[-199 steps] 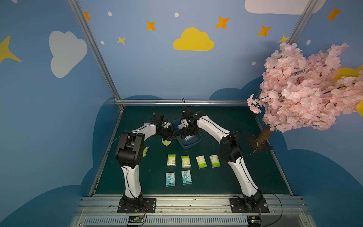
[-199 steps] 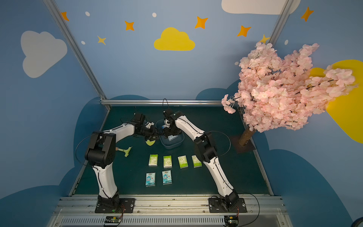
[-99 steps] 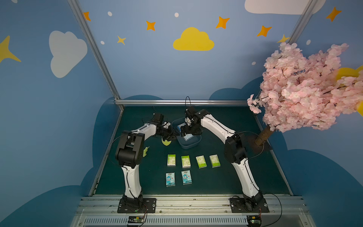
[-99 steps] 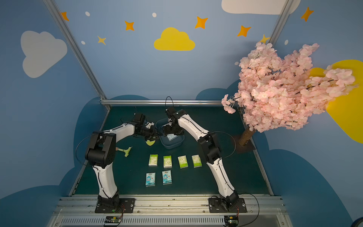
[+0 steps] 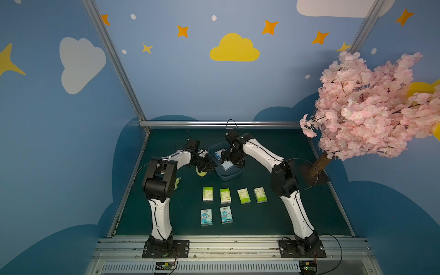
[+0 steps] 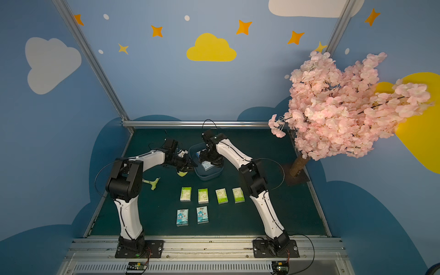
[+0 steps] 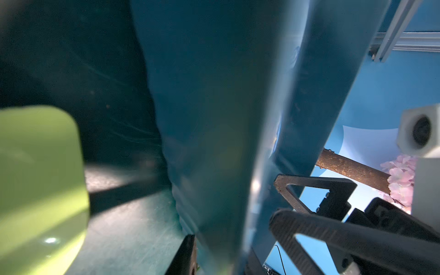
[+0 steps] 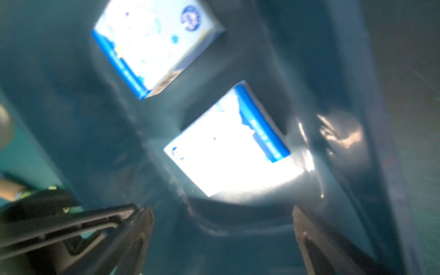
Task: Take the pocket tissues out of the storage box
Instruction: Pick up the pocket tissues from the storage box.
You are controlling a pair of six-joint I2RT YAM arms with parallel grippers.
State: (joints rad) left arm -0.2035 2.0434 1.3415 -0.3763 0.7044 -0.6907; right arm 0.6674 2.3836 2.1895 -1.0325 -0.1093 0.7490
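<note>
The blue-grey storage box [image 5: 229,175] [image 6: 209,176] stands at mid-table. Two light-blue pocket tissues lie inside it [image 8: 157,42] [image 8: 228,142], and both top views show them [image 5: 227,166] [image 6: 206,166]. My right gripper [image 8: 221,231] [image 5: 229,158] hangs open just over the box's inside, with nothing between its fingers. My left gripper [image 7: 219,257] [image 5: 211,164] is shut on the box's left wall [image 7: 214,142]. Four lime-green packs [image 5: 225,195] lie in a row on the mat in front of the box. Two light-blue packs [image 5: 206,217] lie nearer the front.
A yellow-green trowel blade [image 7: 40,190] [image 6: 182,173] lies on the mat beside the box, under the left gripper. A pale green tool [image 6: 152,182] lies by the left arm. A pink blossom tree [image 5: 369,107] stands at the right, with its trunk base [image 5: 314,171] on the mat.
The right gripper has opened wider and come down over the packs in the box. The left gripper's jaws have closed in on the box wall.
</note>
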